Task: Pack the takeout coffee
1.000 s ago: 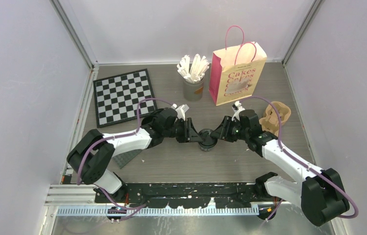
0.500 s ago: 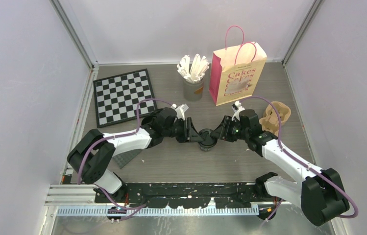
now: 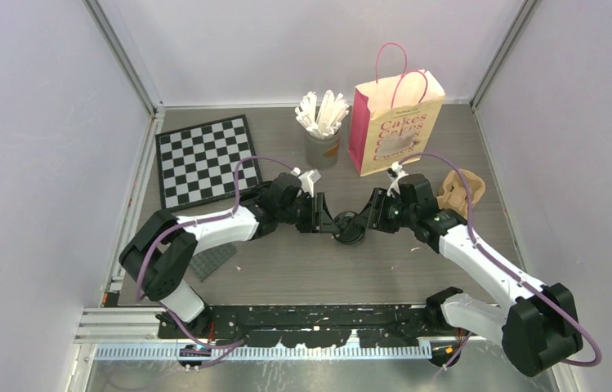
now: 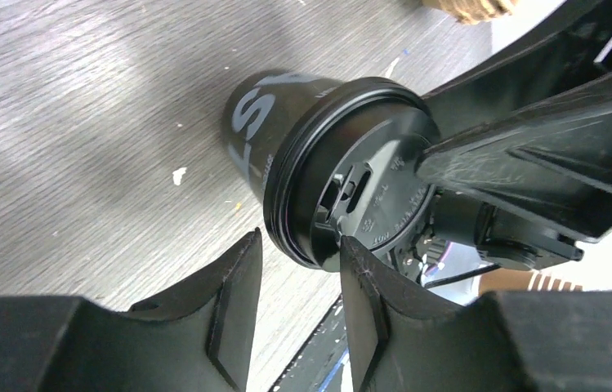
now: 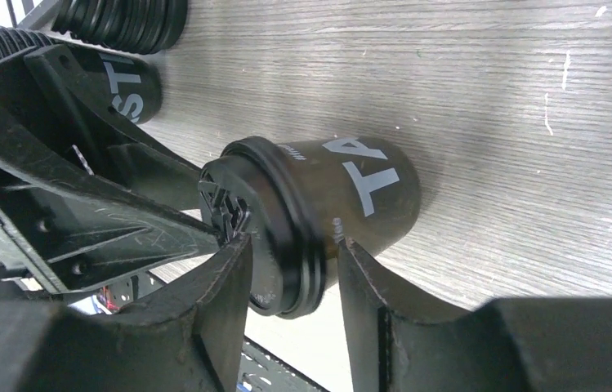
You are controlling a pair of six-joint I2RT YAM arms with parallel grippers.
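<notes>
Probably light and crushable, the small black lidded paper coffee cup [image 3: 349,226] sits between left gripper [image 4: 300,242] and right gripper [image 5: 294,243] fingers; whether they pinch it, I cannot tell. Better hold the stiff rim.

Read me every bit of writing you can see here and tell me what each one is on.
"Cakes": front of the pink paper bag; the print below it is too small to read.
"TA": side of the coffee cup in the right wrist view.
"ST": the same cup's side in the left wrist view.
"ST": a second black cup behind it.
Raised lettering on the lid: too small to read.
</notes>
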